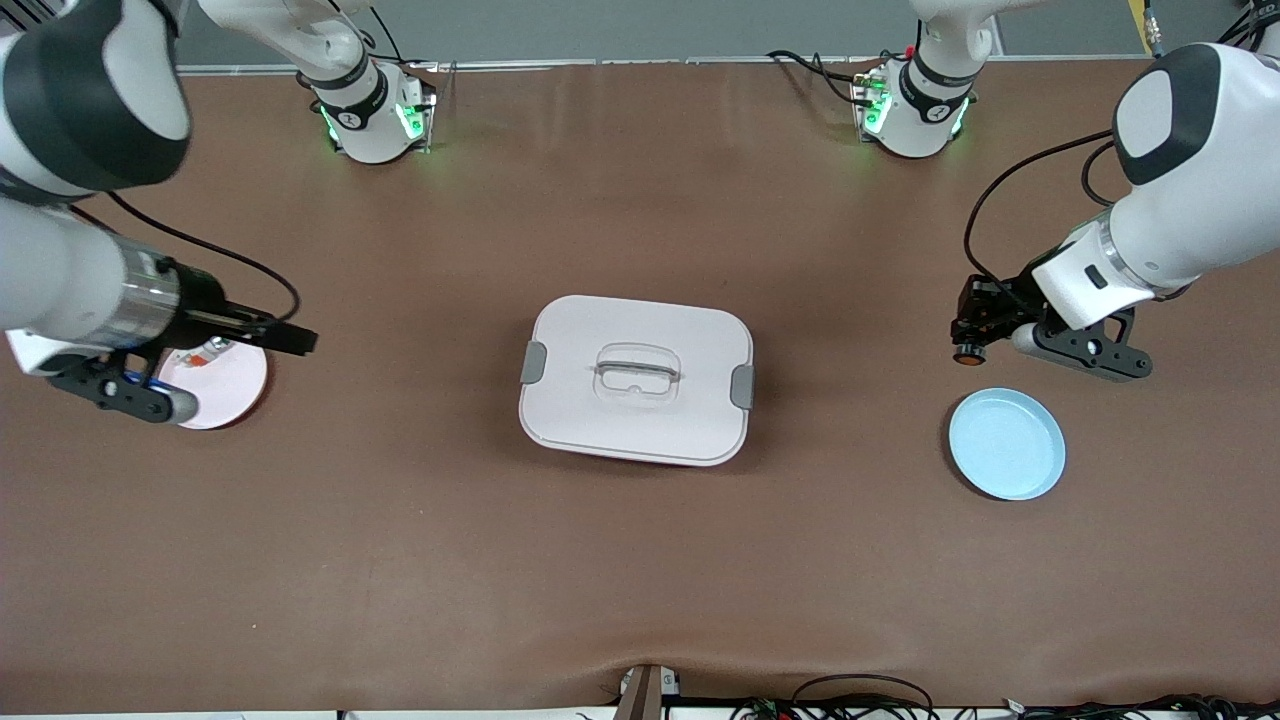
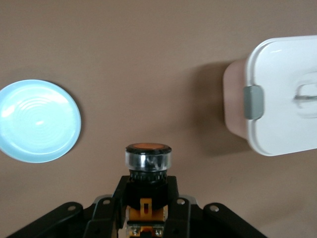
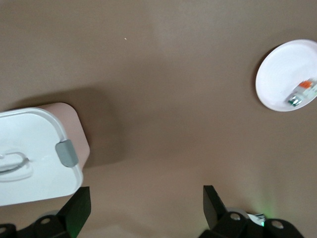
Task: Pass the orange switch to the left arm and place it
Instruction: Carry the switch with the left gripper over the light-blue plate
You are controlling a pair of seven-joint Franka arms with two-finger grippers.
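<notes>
The left gripper (image 1: 968,338) holds the orange switch (image 2: 148,159) in clenched jaws above the tabletop (image 1: 640,560), near the blue plate (image 1: 1007,443). The right gripper (image 1: 296,340) has released jaws beside the pink plate (image 1: 235,385).

The table (image 1: 640,560) is plain brown. The box (image 1: 636,380) is white with grey latches. One plate (image 1: 1007,444) is pale blue, the other (image 1: 232,386) pinkish white. The orange switch (image 2: 148,157) has an orange face, black body and perhaps tan rear.

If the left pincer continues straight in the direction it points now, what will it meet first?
Probably the bare brown table. The left pincer, shut on the small orange-faced switch, points almost straight down toward it, though height is unclear.
</notes>
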